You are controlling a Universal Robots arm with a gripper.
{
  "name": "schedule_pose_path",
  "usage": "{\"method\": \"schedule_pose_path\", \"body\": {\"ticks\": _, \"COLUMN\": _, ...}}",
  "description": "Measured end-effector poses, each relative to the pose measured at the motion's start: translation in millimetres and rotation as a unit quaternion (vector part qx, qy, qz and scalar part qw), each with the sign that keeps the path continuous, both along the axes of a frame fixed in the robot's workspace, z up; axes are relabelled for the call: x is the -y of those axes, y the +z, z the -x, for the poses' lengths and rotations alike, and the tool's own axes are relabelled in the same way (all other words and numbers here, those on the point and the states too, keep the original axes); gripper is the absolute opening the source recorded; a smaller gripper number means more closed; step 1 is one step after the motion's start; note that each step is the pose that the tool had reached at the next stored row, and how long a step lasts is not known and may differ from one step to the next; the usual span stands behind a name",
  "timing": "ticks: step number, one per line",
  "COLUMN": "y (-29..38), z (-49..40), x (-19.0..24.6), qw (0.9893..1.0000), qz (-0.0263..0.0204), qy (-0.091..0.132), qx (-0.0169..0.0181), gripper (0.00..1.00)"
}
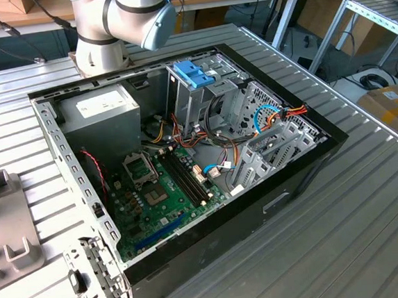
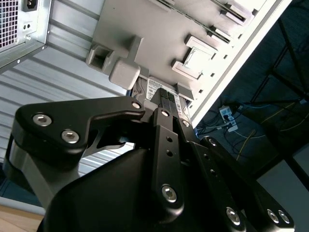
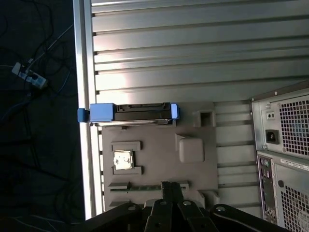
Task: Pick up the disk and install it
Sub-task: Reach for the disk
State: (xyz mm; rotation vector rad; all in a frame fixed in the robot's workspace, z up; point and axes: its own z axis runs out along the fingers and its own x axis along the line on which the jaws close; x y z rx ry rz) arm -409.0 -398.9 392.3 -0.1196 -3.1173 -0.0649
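Note:
The disk (image 3: 129, 113) stands on its edge in a slot of a grey fixture plate (image 3: 154, 145), with its light-blue carrier frame around the ends. In the second wrist view its white label (image 2: 158, 91) peeks out just past the black fingers. My gripper (image 3: 171, 187) hangs above the plate, a short way off the disk and not touching it. Its fingers (image 2: 166, 126) lie close together with nothing between them, so it is shut and empty.
The open computer case (image 1: 311, 154) lies on the ribbed metal table (image 1: 373, 231), with a blue latch piece (image 1: 194, 73) on the drive cage and a grey power supply (image 1: 101, 110). The fixture plate (image 1: 4, 236) sits by the table's edge and holds a chip (image 3: 123, 160).

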Motion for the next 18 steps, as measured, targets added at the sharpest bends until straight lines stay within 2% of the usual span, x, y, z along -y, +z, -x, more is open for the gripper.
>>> {"method": "schedule_pose_path", "body": {"ticks": 18, "y": -0.1, "z": 8.4, "x": 0.0, "qw": 1.0000, "qz": 0.0000, "qy": 0.000, "qx": 0.0001, "gripper": 0.10}}
